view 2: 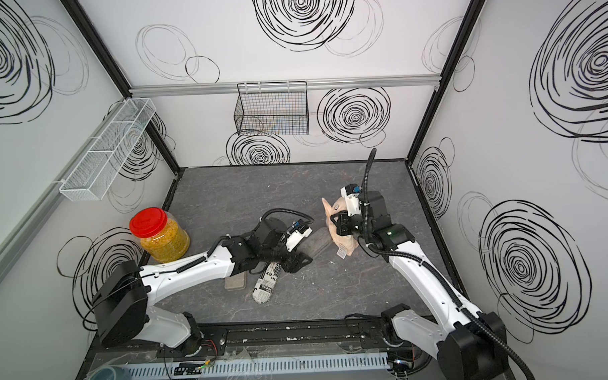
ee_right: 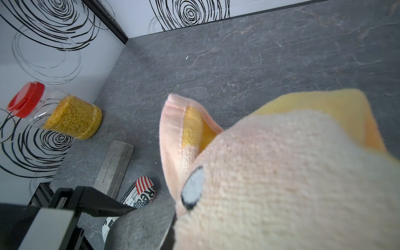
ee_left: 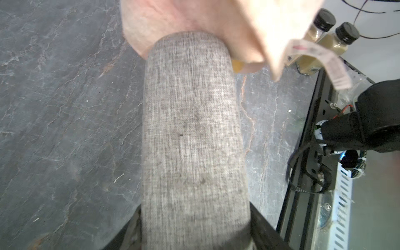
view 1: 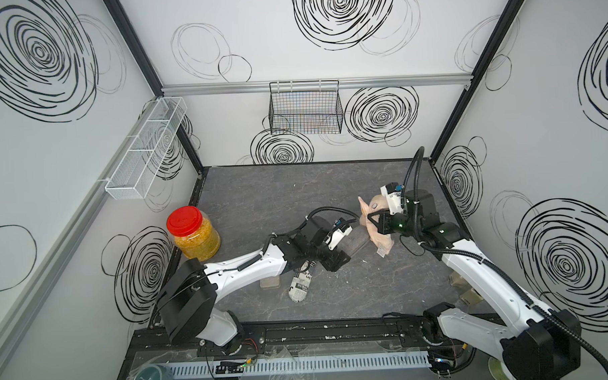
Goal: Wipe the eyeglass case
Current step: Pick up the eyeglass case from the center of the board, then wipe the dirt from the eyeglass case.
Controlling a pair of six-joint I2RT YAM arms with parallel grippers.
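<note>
Grey woven-fabric eyeglass case [ee_left: 194, 129], oblong, rounded ends: my left claw [view 1: 344, 256] is clamped on its near end, one black jaw on each side in the left wrist view. The case juts out ahead of that claw. My right claw [view 1: 376, 223] is closed on a peach terry cloth [ee_right: 281, 173] with a yellow backing. The cloth drapes over the case's far end, touching it.

Surroundings: just behind my left claw a newsprint-patterned oval case [view 1: 300, 285] lies on the dark grey stone-patterned tabletop [view 1: 261, 199]. A flat grey rectangular block [view 1: 270, 282] sits beside it, partly under my left arm. Well off to that claw's outer side, against the wall, stands a clear plastic jar [view 1: 194, 234] of yellow grains with a red lid.

Room: bare tabletop runs ahead of both claws to the back wall, where a black wire basket [view 1: 305, 109] hangs high. A white mesh shelf [view 1: 144, 151] is on the side wall. The enclosure's corner post stands near my right wrist.

View differences: the left wrist view shows two small tan bottles [ee_left: 324, 41] with black caps and the cloth's sewn tag [ee_left: 337, 69]. In both top views my right arm hides most of the bottles. In the right wrist view the cloth fills the lower right of the frame and hides that claw's jaws.
</note>
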